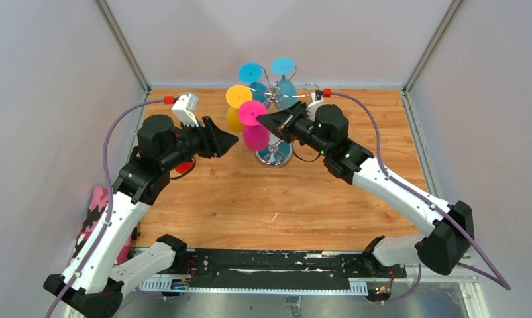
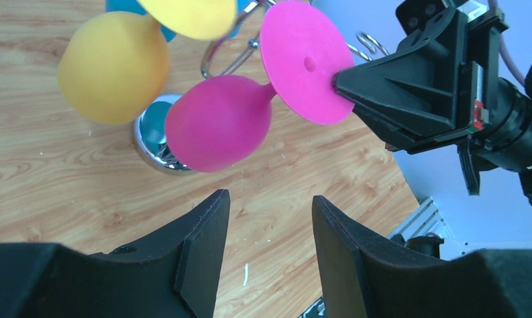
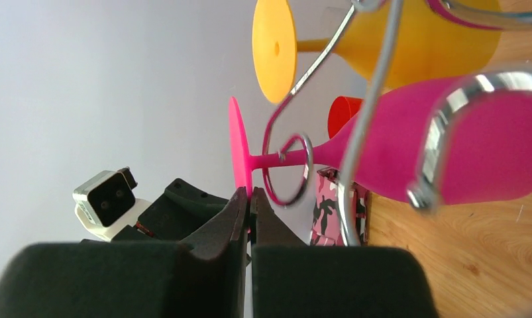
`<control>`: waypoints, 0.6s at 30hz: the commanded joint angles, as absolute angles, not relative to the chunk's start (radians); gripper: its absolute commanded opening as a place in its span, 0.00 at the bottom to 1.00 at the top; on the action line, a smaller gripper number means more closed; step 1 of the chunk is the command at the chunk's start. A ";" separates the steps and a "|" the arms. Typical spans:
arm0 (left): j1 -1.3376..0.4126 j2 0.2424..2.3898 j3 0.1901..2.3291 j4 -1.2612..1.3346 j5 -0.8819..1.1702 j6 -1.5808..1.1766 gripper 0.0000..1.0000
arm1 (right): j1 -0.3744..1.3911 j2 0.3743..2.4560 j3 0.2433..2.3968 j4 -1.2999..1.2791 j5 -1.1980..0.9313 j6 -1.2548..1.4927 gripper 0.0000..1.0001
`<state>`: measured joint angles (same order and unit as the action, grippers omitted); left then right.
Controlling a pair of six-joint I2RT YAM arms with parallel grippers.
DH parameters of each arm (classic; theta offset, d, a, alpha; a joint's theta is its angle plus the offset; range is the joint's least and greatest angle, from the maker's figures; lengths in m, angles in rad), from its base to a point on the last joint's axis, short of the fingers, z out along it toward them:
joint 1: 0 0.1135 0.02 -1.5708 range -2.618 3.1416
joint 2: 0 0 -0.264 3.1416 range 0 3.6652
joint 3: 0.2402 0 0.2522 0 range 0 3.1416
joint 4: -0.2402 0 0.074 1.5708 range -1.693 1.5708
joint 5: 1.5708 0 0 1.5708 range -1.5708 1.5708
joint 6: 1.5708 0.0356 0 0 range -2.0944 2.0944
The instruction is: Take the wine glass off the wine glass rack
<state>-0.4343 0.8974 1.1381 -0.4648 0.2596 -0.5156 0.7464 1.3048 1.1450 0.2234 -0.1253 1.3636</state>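
We pinch the wine glass [image 2: 216, 122] foot in the right gripper [image 3: 250, 199] (left gripper [image 2: 269, 205] gapes, empty); slipping could topple the rack [image 1: 275, 158].

Lab cell; white panels [image 1: 38, 99], alu posts [image 1: 120, 43], wood tabletop [image 1: 250, 199]

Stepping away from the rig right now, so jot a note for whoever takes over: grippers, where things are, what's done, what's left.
The left gripper is open and empty, its fingers pointed at the pink wine glass without touching it.
The right gripper is shut on the rim of that glass's foot.
The glass hangs bowl-down on the wine glass rack, stem inside a wire loop.
The yellow wine glass and two blue wine glasses hang there too.
Done: foot gripped.
Left: slide the stem out of the loop and carry the glass clear.
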 commanded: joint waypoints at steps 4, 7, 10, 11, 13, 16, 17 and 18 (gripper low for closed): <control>-0.440 0.911 1.137 -0.434 0.280 -0.527 0.53 | 0.759 1.278 1.243 0.058 -0.078 1.346 0.00; -0.440 0.915 1.141 -0.432 0.287 -0.529 0.53 | 0.757 1.279 1.250 0.046 -0.068 1.352 0.00; -0.440 0.913 1.136 -0.429 0.286 -0.528 0.53 | 0.758 1.284 1.259 0.051 -0.060 1.348 0.00; -0.440 0.914 1.134 -0.427 0.285 -0.529 0.53 | 0.757 1.289 1.264 0.049 -0.059 1.344 0.00; -0.440 0.918 1.135 -0.429 0.287 -0.528 0.52 | 0.756 1.299 1.276 0.039 -0.051 1.338 0.00; -0.440 0.917 1.137 -0.429 0.290 -0.523 0.52 | 0.754 1.313 1.283 0.047 -0.024 1.325 0.00; -0.440 0.916 1.138 -0.430 0.290 -0.521 0.52 | 0.751 1.317 1.283 0.052 -0.018 1.325 0.00; -0.440 0.916 1.138 -0.431 0.288 -0.519 0.52 | 0.747 1.324 1.280 0.064 -0.018 1.327 0.00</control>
